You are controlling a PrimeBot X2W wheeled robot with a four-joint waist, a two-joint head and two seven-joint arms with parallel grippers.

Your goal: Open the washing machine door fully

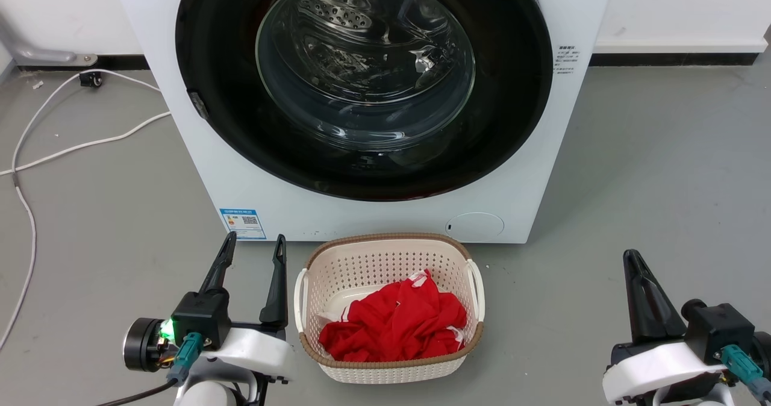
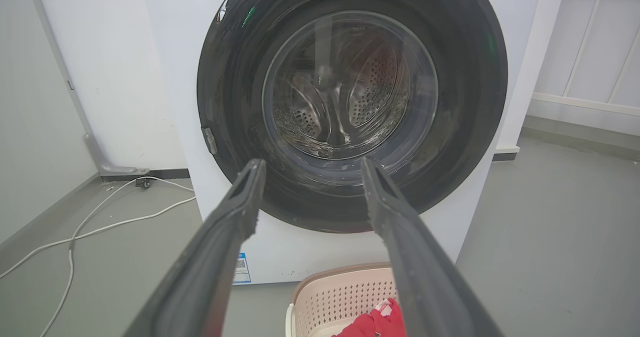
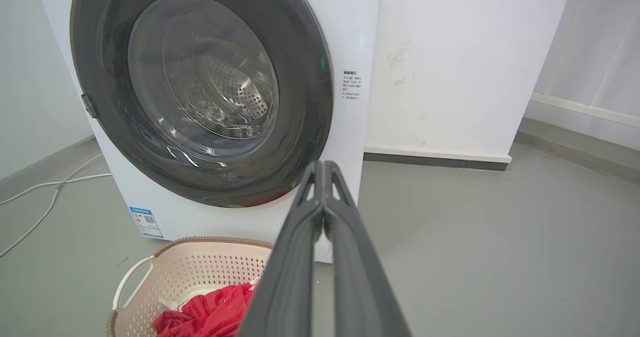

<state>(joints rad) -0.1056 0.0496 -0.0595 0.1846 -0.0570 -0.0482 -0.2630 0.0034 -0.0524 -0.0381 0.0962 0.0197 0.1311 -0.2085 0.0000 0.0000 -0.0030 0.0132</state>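
Note:
The white washing machine (image 1: 241,177) stands ahead of me on the grey floor. Its round glossy black door (image 1: 512,93) lies flush against the front, and the steel drum shows through the clear glass window (image 1: 364,62). A small grey latch tab (image 1: 197,105) sits on the door's left rim. My left gripper (image 1: 253,243) hovers low at the left, open and empty, well short of the door. Low at the right, my right gripper (image 1: 631,256) is shut on nothing. The door (image 2: 230,107) and the left gripper (image 2: 310,164) show in the left wrist view, the door (image 3: 305,107) and right gripper (image 3: 325,166) in the right wrist view.
A cream laundry basket (image 1: 313,346) holding red cloth (image 1: 397,324) sits on the floor right in front of the washer, between my grippers. White cables (image 1: 66,147) trail over the floor at the left. A white wall (image 3: 465,62) stands to the washer's right.

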